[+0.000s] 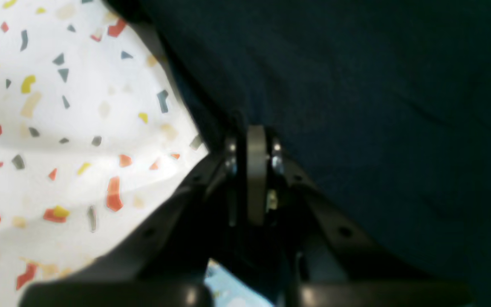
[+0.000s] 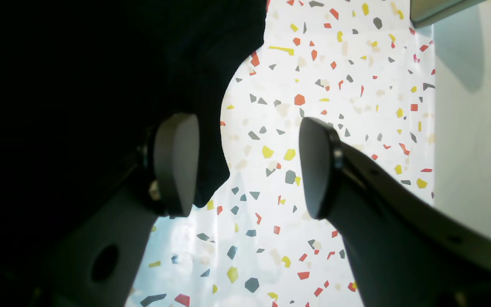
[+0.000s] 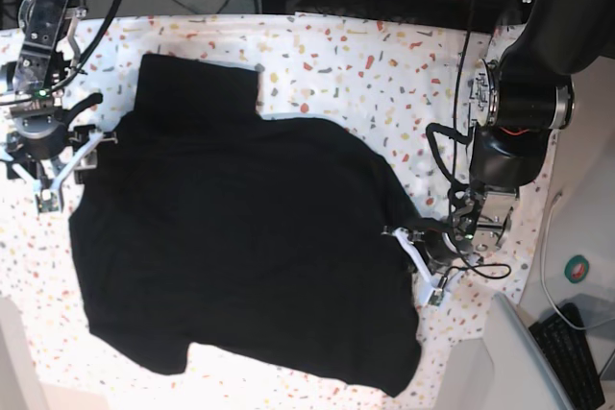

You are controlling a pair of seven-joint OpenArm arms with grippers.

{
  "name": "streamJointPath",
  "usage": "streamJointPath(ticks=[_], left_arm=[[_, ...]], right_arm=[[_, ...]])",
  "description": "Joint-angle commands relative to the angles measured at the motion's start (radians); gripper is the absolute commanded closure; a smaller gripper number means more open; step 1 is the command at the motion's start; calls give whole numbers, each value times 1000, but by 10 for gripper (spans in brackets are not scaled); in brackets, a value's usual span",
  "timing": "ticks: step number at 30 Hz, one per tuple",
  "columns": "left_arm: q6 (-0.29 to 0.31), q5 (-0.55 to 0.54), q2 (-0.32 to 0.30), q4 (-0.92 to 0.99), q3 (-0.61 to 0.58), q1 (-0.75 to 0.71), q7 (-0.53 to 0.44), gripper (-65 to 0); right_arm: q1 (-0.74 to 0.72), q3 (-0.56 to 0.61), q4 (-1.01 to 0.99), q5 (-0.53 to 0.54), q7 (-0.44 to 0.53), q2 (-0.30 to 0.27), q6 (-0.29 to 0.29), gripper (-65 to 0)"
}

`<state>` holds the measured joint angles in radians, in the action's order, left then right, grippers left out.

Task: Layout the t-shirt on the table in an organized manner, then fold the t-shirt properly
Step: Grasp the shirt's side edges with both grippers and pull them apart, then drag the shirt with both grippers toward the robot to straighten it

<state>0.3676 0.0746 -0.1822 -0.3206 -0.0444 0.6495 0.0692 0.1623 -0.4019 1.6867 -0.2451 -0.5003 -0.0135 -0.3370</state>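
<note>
Black t-shirt [image 3: 240, 237] on table [image 3: 384, 64]; left jaws clamped on its edge; right jaws apart.

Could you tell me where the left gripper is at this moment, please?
In the base view the left gripper is on the right side, at the t-shirt's right edge on the table, shut on the fabric.

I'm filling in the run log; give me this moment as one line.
t-shirt: spread on table | left gripper: shut at shirt edge | right gripper: open, at shirt edge
</note>
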Motion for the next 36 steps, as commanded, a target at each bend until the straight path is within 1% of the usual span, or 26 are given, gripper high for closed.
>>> streamJointPath(ticks=[1, 3, 6, 8, 9, 10, 11, 13, 14, 16, 17, 18, 20, 21, 24, 26, 27, 28, 30, 32, 36], left_arm=[[-11, -8, -20, -27, 7, 13, 17, 0], [-11, -31, -44, -93, 7, -26, 93, 0], [-11, -161, -86, -292, 25, -141, 241, 0], [-11, -259, -112, -443, 76, -231, 323, 0], [-12, -290, -116, -503, 97, -268, 346, 0], [-12, -307, -118, -556, 114, -300, 367, 0], [-12, -305, -118, -598, 131, -326, 383, 0], [-12, -284, -112, -628, 151, -354, 390, 0], [-12, -272, -110, -628, 154, -357, 390, 0], [-12, -259, -109, -628, 157, -362, 390, 0], [-23, -264, -109, -628, 157, -363, 390, 0], [-42, -266, -109, -630, 157, -363, 390, 0], [-71, -266, -110, -635, 157, -365, 390, 0], [-77, -266, -113, -636, 159, -365, 390, 0], [-78, -266, -119, -636, 159, -380, 390, 0], [-78, -266, -135, -636, 159, -397, 390, 0], [-78, -266, -147, -638, 160, -411, 390, 0], [-78, -266, -150, -638, 160, -419, 390, 0], [-78, -267, -153, -636, 160, -426, 390, 0], [-78, -267, -170, -639, 176, -451, 389, 0], [-78, -266, -167, -664, 295, -488, 390, 0]], right_arm=[[-10, -1, 17, 2, 19, -9, 6, -354], [-10, 2, 17, 2, 19, -9, 2, -354], [-25, 24, 10, 2, 19, -9, -3, -354], [-45, 100, -15, 2, 19, -21, -3, -354], [-51, 137, -24, 2, 19, -36, -4, -354], [-68, 194, -35, 2, 19, -49, -4, -348], [-89, 261, -47, 2, 19, -58, -4, -329], [-151, 378, -96, 2, 19, -75, -4, -258], [-201, 429, -149, 2, 19, -75, -4, -207], [-303, 492, -300, 2, 19, -65, -4, -93], [-356, 507, -396, 2, 19, -49, -1, -12], [-410, 504, -495, 2, 21, -30, 3, 0], [-496, 478, -673, 2, 44, 1, 5, 0], [-537, 461, -770, 2, 81, 8, 5, 0], [-630, 421, -1023, 2, 187, 7, 14, 0], [-679, 378, -1164, -1, 245, -3, 60, 0], [-689, 357, -1212, -1, 272, -23, 92, 0], [-697, 341, -1250, -1, 302, -36, 118, 0], [-692, 318, -1267, -1, 340, -61, 149, 0], [-685, 297, -1267, -1, 343, -85, 155, 0], [-662, 285, -1266, -1, 343, -108, 155, 0]])
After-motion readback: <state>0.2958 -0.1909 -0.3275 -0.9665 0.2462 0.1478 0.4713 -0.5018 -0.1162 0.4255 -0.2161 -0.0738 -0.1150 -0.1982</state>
